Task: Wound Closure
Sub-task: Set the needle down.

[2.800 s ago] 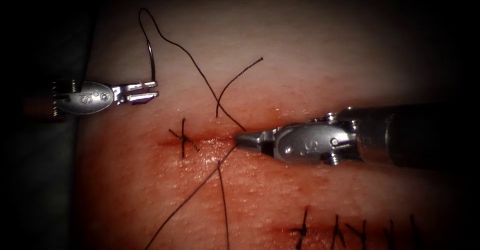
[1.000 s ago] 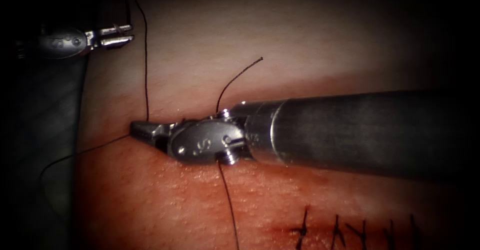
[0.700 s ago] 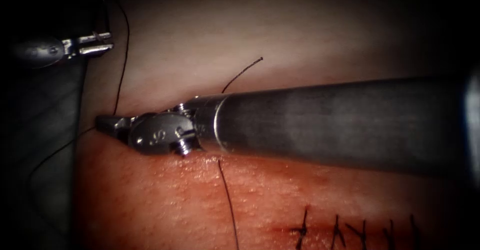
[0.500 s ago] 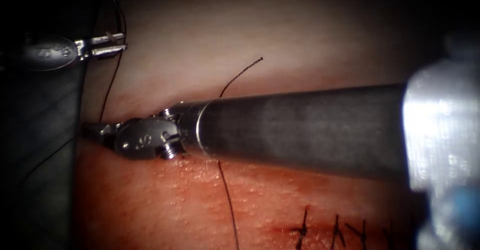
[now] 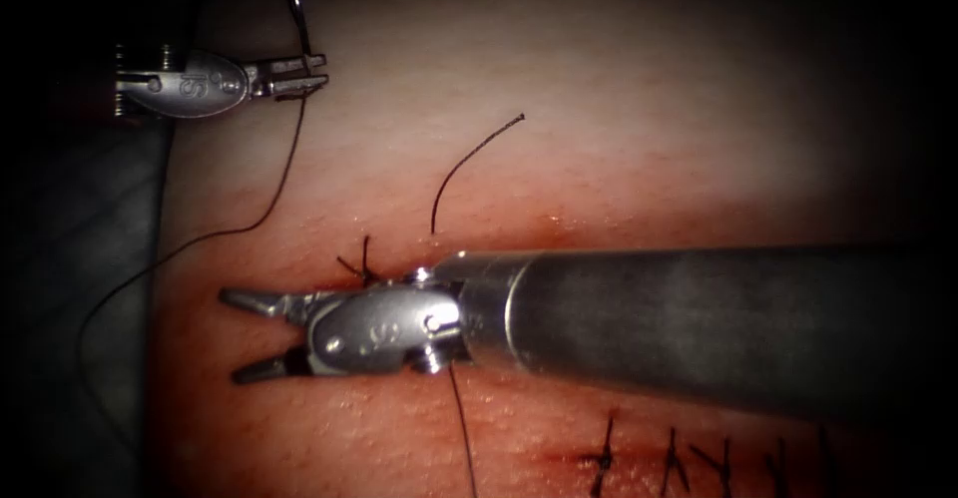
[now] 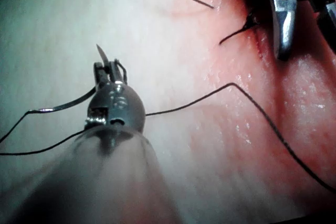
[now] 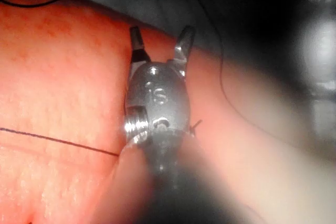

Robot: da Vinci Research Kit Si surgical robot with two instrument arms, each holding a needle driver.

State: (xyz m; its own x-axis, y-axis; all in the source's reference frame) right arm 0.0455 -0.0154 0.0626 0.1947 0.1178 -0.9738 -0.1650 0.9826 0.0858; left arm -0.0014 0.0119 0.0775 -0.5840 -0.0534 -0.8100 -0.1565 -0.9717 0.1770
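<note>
Right tool (image 5: 228, 336): jaws spread, holding nothing, lying over the left end of the cut (image 5: 339, 280), beside a tied stitch (image 5: 363, 266). Left tool (image 5: 317, 71): jaws pressed together on the needle (image 5: 296, 4) near its tip, held clear of the tissue (image 5: 619, 109) up and left of the cut. Thread (image 5: 261, 221) hangs slack from the left tool across the tissue. A cut thread end (image 5: 469, 159) stands above the cut.

The right tool (image 5: 239, 336), jaws spread and empty, and its shaft lay across the cut (image 5: 394, 276), blocking it. The left tool (image 5: 299, 70) held the needle (image 5: 296, 4) over the open pale tissue (image 5: 619, 89), crossed there by loose thread (image 5: 269, 204).
</note>
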